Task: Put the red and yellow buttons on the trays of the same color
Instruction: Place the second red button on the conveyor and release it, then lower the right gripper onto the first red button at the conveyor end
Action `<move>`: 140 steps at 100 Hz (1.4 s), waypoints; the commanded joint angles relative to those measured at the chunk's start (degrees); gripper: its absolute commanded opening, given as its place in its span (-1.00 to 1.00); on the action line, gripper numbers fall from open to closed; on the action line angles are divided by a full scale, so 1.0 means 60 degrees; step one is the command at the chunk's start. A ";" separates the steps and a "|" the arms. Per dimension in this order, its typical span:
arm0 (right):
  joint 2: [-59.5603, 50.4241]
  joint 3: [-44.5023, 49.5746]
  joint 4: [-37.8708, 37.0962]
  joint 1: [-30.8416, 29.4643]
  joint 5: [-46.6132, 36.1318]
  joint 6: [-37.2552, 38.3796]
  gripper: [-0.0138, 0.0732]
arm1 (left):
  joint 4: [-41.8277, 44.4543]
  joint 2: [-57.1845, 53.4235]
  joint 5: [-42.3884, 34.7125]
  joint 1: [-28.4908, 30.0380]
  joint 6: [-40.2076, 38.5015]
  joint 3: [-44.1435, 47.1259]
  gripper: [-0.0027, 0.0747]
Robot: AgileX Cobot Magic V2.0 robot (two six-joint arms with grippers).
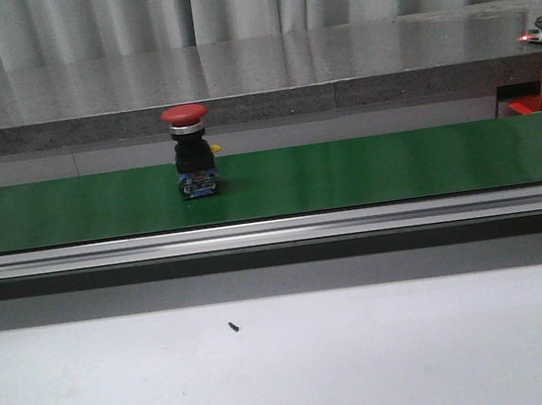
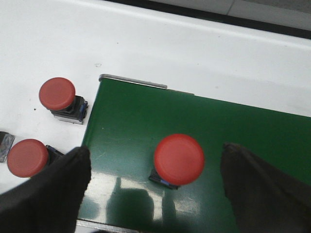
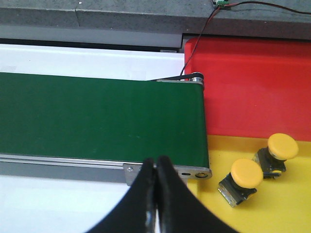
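One red button [image 2: 179, 159] stands upright on the green belt [image 2: 252, 141], between the left gripper's [image 2: 155, 187] spread fingers. Right gripper [image 3: 156, 194] pinched together, empty. Judgement: centre on the black body under the cap before closing.

Even bright light; glare on green belt [image 2: 146, 194]; pincers blurred.

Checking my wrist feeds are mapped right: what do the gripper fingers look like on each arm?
Left gripper: two broad, matte black fingers with a soft, fabric-like surface. Right gripper: two smooth black fingers tapering to narrow tips. No cables or markings show on either.
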 commanded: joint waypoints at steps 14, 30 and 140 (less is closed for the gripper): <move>-0.0011 -0.0256 -0.0001 0.0023 -0.0717 -0.0074 -0.84 | -0.0183 -0.1649 -0.0178 -0.0803 0.0077 0.0394 -0.08; -0.0011 -0.0256 -0.0001 0.0023 -0.0717 -0.0074 -0.84 | -0.0370 -0.2416 -0.0121 -0.1394 0.0077 0.0838 -0.76; 0.0717 -0.0893 0.0235 0.0023 0.0109 -0.0074 -0.84 | -0.0754 -0.6916 -0.1461 -0.2155 0.0077 0.3815 -0.98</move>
